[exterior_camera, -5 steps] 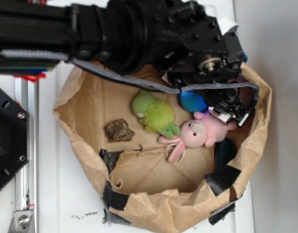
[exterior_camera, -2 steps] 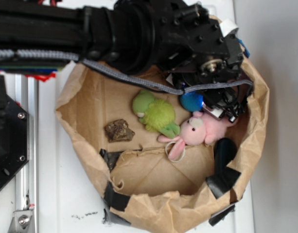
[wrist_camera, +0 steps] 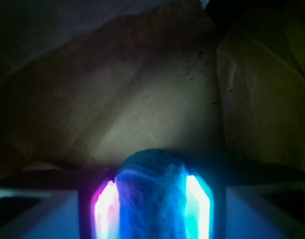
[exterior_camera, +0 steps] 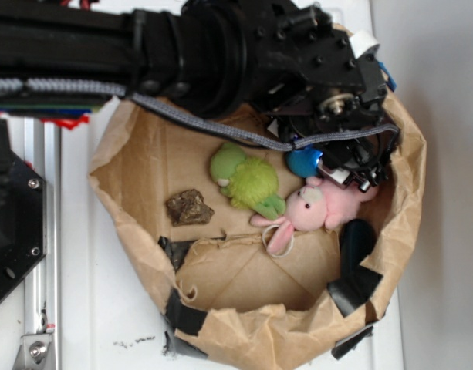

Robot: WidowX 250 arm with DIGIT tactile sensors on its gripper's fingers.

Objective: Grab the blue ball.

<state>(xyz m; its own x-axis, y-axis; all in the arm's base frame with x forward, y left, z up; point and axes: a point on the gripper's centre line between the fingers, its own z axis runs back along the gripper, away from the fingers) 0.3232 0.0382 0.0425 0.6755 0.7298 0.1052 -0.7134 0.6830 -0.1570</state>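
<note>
The blue ball (exterior_camera: pixel 302 163) lies inside the brown paper bag (exterior_camera: pixel 136 223), at its upper right, just above the pink bunny's head. Only its left part shows below the black arm. My gripper (exterior_camera: pixel 319 165) reaches down onto it from above. In the wrist view the fuzzy blue ball (wrist_camera: pixel 151 184) fills the gap between my two glowing fingers (wrist_camera: pixel 105 209), and both pads press against its sides. My gripper (wrist_camera: pixel 151 211) is shut on the ball.
A green plush toy (exterior_camera: pixel 248 183) lies left of the ball. The pink bunny (exterior_camera: pixel 319 208) lies right below it. A brown lump (exterior_camera: pixel 189 206) sits further left. A black object (exterior_camera: pixel 356 239) leans on the bag's right wall. A metal rail (exterior_camera: pixel 39 231) runs down the left.
My fingers have drawn in around the blue ball, which shows smaller under the gripper than a second ago. The toys have stayed in place.
</note>
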